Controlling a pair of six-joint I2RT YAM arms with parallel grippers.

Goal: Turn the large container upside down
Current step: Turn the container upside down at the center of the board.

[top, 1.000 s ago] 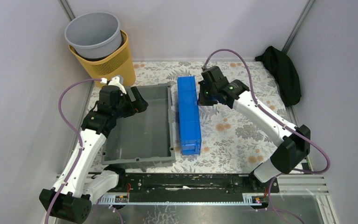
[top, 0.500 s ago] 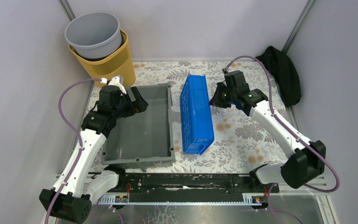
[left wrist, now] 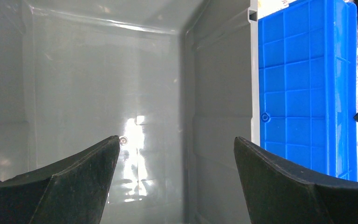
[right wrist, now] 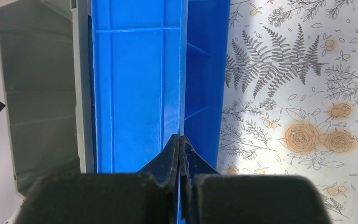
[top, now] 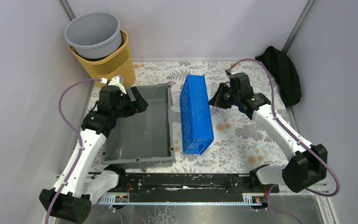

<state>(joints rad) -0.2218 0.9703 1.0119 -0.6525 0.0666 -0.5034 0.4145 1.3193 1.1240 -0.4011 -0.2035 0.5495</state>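
Note:
The large container point(top: 140, 128) is the blue ribbed tray; a dark-grey crate is standing upright with its open side up on the left of the table. It also shows in the left wrist view point(left wrist: 102, 79) and the right wrist view point(right wrist: 37, 93). My left gripper point(top: 140, 103) hangs open and empty over the crate's far part, its jaws wide apart point(left wrist: 177, 140). My right gripper point(top: 216, 101) is shut on the thin upper edge of the blue ribbed tray point(top: 196, 114), which leans tilted on its long side next to the crate's right wall. The jaws pinch that edge point(right wrist: 181, 137).
A round light-grey bucket point(top: 93, 30) sits in a yellow basket point(top: 119, 65) at the back left. A black cloth point(top: 284, 74) lies at the back right. The floral table cover point(top: 242, 135) shows right of the blue tray. Walls stand close on both sides.
My right gripper moved right with the blue tray's edge, tipping the tray from upright on its side to leaning, gridded underside showing. The left arm and crate have not moved.

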